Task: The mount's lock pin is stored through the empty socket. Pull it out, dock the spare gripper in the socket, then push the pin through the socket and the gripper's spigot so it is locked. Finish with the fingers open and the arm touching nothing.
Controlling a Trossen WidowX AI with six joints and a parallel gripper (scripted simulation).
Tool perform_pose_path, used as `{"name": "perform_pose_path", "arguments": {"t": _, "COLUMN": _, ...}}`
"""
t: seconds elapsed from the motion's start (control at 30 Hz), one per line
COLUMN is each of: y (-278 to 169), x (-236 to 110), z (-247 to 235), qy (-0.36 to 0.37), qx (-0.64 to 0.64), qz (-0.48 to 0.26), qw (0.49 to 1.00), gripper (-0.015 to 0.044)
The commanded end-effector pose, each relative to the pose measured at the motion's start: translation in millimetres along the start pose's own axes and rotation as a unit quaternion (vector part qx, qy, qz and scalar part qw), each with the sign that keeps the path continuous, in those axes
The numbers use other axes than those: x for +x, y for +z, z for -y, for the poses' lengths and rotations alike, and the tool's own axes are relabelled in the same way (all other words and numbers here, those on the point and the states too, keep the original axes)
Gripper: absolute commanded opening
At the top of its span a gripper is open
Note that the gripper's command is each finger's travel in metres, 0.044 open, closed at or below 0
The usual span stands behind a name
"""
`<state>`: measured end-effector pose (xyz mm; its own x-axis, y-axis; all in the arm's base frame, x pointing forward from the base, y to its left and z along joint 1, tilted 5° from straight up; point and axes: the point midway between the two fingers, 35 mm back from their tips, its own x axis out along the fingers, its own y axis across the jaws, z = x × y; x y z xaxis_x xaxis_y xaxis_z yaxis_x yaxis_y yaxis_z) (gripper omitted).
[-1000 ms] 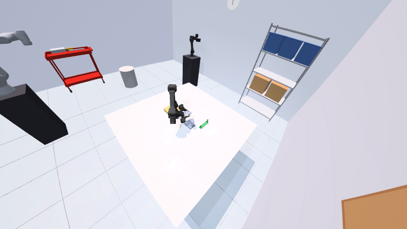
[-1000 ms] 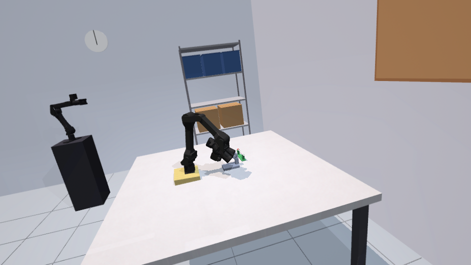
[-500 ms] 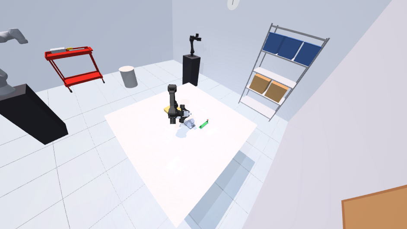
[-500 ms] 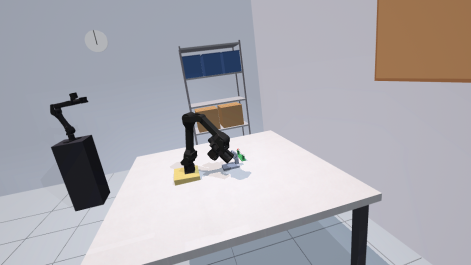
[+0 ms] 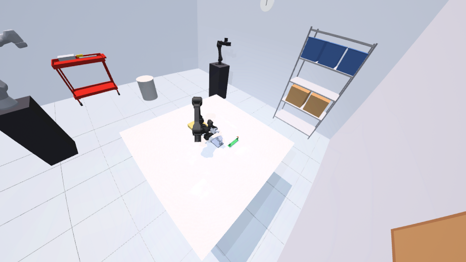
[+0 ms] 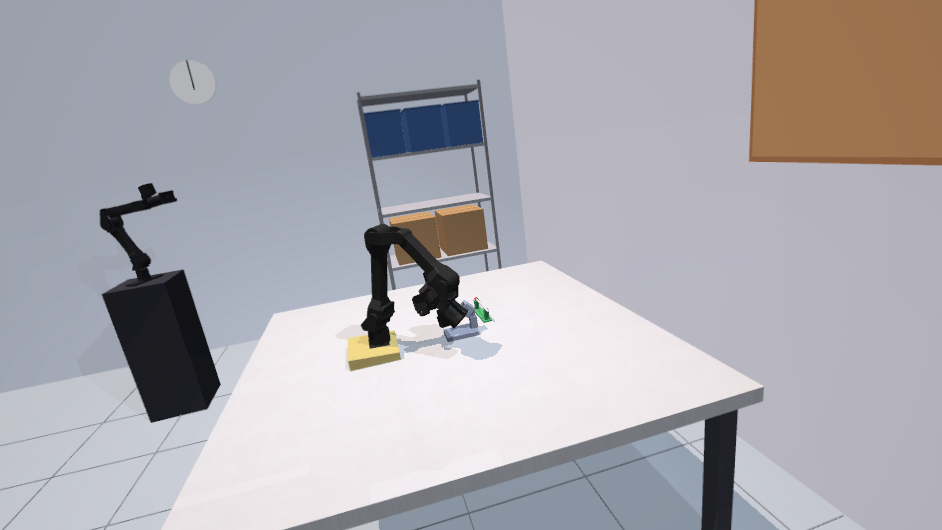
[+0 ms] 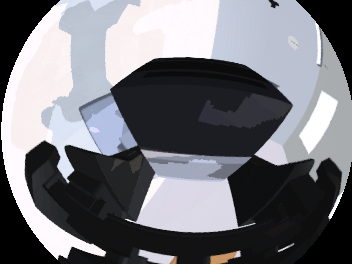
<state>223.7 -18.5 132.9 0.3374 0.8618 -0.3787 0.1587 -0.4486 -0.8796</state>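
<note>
My gripper (image 5: pixel 210 131) (image 6: pixel 446 316) is shut on the spare gripper (image 7: pixel 200 110), a black blocky body that fills the middle of the wrist view between my fingers. I hold it low over the table, right beside the grey-blue mount (image 5: pixel 216 141) (image 6: pixel 462 329) (image 7: pixel 102 122). I cannot tell whether the spare gripper touches the socket. The lock pin (image 5: pixel 233 142) (image 6: pixel 484 313), green with a red end, lies on the table just beyond the mount, out of the socket.
The arm stands on a yellow base pad (image 5: pixel 190 125) (image 6: pixel 372 352) on the white table (image 5: pixel 195 195) (image 6: pixel 526 408). Off the table are a black pedestal with a camera arm (image 5: pixel 218 79), a metal shelf (image 5: pixel 320 81), a red cart (image 5: pixel 85 73) and a bin (image 5: pixel 147 87).
</note>
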Motion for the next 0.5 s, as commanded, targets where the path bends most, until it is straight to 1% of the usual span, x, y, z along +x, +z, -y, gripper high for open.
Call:
{"name": "perform_pose_path", "arguments": {"t": 0.0, "y": -0.5, "x": 0.4, "z": 0.7, "qy": -0.005, "qx": 0.05, "qz": -0.004, "qw": 0.999, "gripper": 0.0}}
{"name": "perform_pose_path", "arguments": {"t": 0.47, "y": 0.2, "x": 1.6, "z": 0.3, "qy": -0.009, "qx": 0.224, "qz": -0.005, "qw": 0.975, "gripper": 0.0}}
